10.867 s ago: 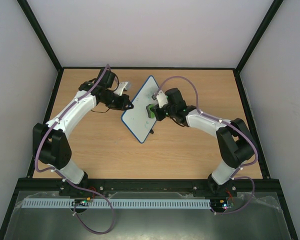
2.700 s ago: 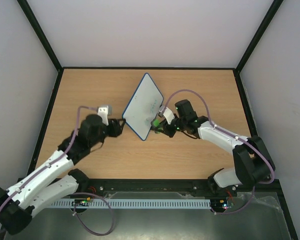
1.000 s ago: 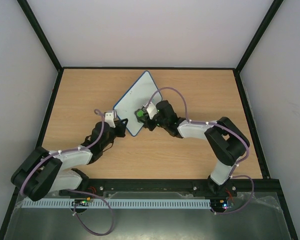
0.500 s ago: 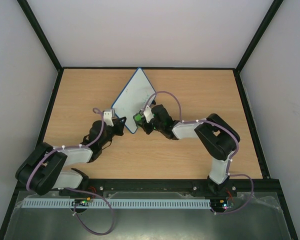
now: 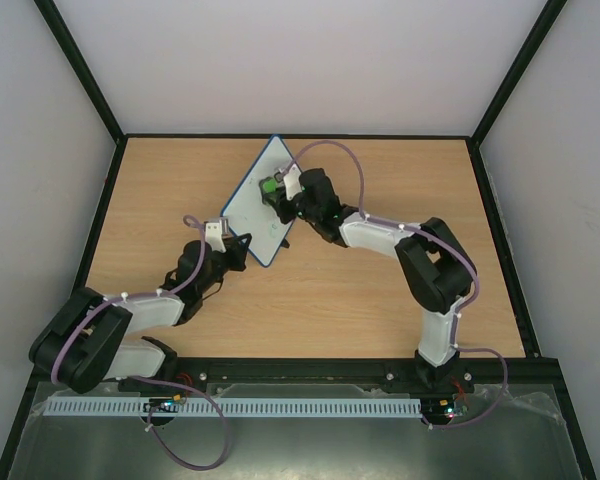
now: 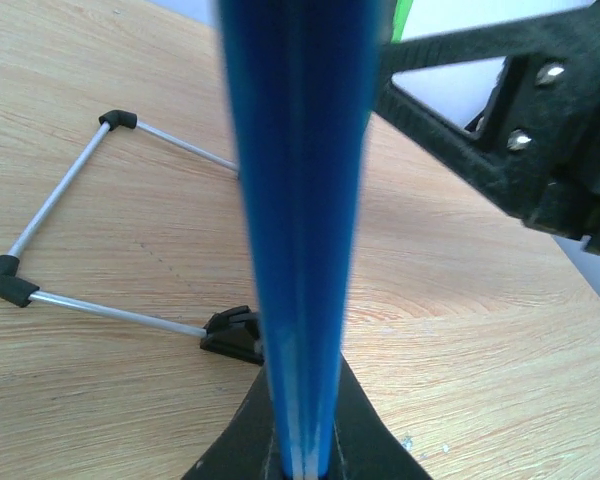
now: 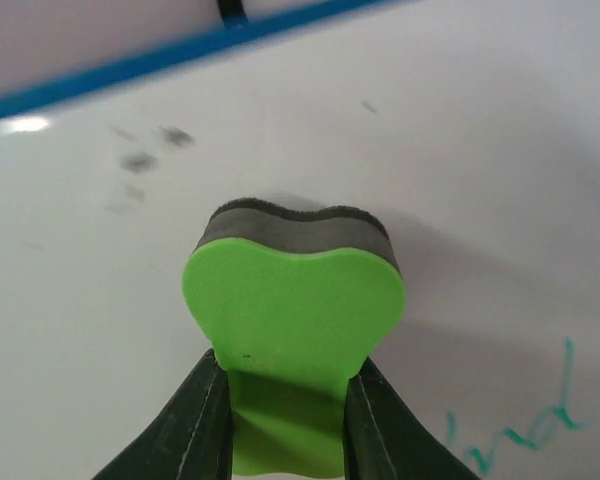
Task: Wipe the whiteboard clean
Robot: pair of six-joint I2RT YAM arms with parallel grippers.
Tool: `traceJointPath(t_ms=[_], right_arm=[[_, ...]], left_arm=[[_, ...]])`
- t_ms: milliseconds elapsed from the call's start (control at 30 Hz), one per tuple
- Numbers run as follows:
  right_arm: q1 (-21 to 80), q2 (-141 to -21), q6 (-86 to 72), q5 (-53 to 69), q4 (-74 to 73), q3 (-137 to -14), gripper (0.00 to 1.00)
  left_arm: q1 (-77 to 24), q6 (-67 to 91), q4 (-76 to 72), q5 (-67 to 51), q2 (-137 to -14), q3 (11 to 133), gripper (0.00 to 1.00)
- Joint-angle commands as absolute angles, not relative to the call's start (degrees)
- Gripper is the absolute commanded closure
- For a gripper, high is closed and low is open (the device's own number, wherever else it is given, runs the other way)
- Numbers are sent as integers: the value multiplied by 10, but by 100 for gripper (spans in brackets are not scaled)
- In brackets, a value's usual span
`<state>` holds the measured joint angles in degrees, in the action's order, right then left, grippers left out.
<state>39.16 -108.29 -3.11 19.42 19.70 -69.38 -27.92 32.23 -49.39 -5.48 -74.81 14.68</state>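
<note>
The whiteboard (image 5: 248,215), white with a thin blue frame, stands tilted at the table's middle back. My left gripper (image 5: 242,246) is shut on its near edge. In the left wrist view the blue frame (image 6: 298,200) rises straight up from between the jaws of the left gripper (image 6: 302,465). My right gripper (image 5: 277,192) is shut on a green eraser (image 5: 269,186) pressed to the board's upper part. In the right wrist view the eraser (image 7: 295,300) has its dark felt against the white face, held by the right gripper (image 7: 285,430). Green handwriting (image 7: 520,425) shows at the lower right, and faint grey smudges (image 7: 145,150) near the frame.
The board's wire stand (image 6: 70,200) with black feet lies on the wooden table (image 5: 400,300) behind the board. A black part of the right gripper (image 6: 520,150) shows beyond the frame. Black rails and pale walls bound the table.
The right gripper has slid the eraser up the board toward its far edge. The board has turned slightly. The left gripper has closed fully on the frame.
</note>
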Motion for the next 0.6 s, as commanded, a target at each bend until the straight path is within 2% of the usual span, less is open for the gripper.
traceJointPath(t_ms=[0, 300, 467, 567], right_arm=[[383, -1126, -47, 190, 186, -684, 98], [440, -1094, -52, 261, 181, -566, 98], [454, -1077, -68, 288, 186, -561, 98], [451, -1076, -65, 255, 189, -587, 98]], left_arm=[[-281, 332, -470, -90, -740, 135, 97], [-278, 343, -478, -101, -750, 138, 97], [-278, 345, -475, -102, -749, 142, 97], [-278, 345, -471, -106, -752, 144, 97]])
